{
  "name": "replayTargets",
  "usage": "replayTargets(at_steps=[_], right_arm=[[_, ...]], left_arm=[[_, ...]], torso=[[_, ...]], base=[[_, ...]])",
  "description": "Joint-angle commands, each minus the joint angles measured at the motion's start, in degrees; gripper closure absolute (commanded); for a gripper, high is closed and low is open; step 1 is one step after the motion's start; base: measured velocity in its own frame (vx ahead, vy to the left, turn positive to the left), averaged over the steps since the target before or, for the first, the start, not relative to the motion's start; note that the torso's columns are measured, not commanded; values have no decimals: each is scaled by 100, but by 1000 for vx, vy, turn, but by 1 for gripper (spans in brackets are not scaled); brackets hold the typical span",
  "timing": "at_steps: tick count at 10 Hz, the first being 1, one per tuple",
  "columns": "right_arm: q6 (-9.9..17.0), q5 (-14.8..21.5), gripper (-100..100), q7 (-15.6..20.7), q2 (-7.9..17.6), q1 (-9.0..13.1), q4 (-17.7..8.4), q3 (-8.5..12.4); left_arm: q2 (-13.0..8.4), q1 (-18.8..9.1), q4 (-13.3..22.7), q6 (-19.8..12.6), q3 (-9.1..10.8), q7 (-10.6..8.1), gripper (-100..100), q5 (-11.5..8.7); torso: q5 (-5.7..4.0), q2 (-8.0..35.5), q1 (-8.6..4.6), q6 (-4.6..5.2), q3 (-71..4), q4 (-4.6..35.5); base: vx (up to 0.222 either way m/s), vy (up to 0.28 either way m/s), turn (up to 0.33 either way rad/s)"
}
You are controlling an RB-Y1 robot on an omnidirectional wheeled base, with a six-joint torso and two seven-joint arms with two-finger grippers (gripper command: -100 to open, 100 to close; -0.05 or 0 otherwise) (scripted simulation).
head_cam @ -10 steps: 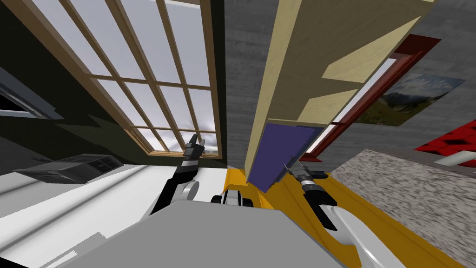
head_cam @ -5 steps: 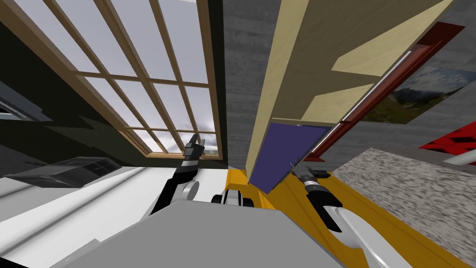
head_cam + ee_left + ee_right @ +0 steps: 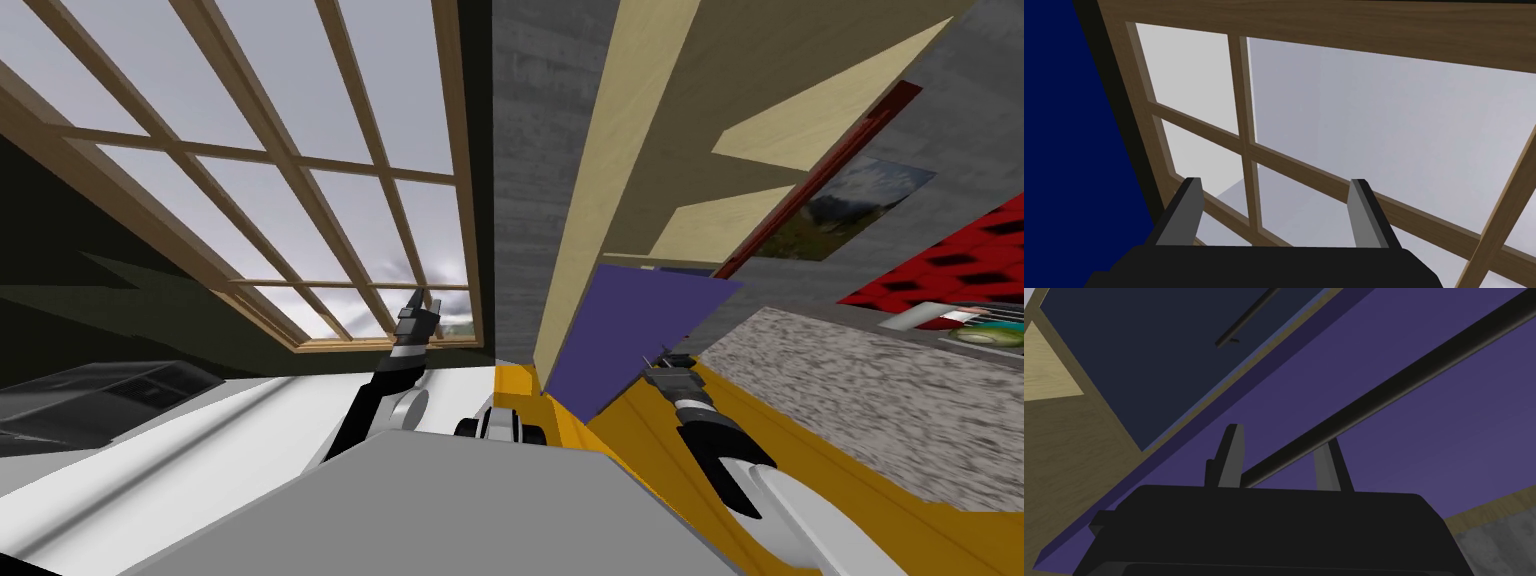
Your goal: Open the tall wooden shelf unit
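The tall wooden shelf unit (image 3: 650, 120) rises at one o'clock, close ahead. Low on it, a purple door (image 3: 620, 340) stands swung ajar. The right pincer (image 3: 1280, 453) is open around the door's dark bar handle (image 3: 1404, 383). The left pincer (image 3: 1274, 200), blades spread, is held up at eleven o'clock.

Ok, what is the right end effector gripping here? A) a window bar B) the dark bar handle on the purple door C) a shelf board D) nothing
D: the right wrist view shows the right end effector open around the dark bar handle of the purple door.
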State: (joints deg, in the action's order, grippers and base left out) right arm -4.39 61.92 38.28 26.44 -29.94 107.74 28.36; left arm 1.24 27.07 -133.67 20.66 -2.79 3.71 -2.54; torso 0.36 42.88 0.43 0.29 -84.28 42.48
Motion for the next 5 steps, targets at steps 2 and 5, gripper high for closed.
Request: replayTargets(at_steps=[2, 5], right_arm=[[174, -14, 100, -9, -60, -85, -53, 129], [409, -27, 100, -17, -102, -161, -91, 322]], left_arm=[[0, 1, 0, 0, 0, 0, 0, 0], [-1, 1, 0, 0, 1, 0, 0, 0]], torso=[[2, -50, -36, -1, -33, 0], [-5, -45, -36, -16, -26, -1]], base=[[27, 181, -109], [71, 176, -110]])
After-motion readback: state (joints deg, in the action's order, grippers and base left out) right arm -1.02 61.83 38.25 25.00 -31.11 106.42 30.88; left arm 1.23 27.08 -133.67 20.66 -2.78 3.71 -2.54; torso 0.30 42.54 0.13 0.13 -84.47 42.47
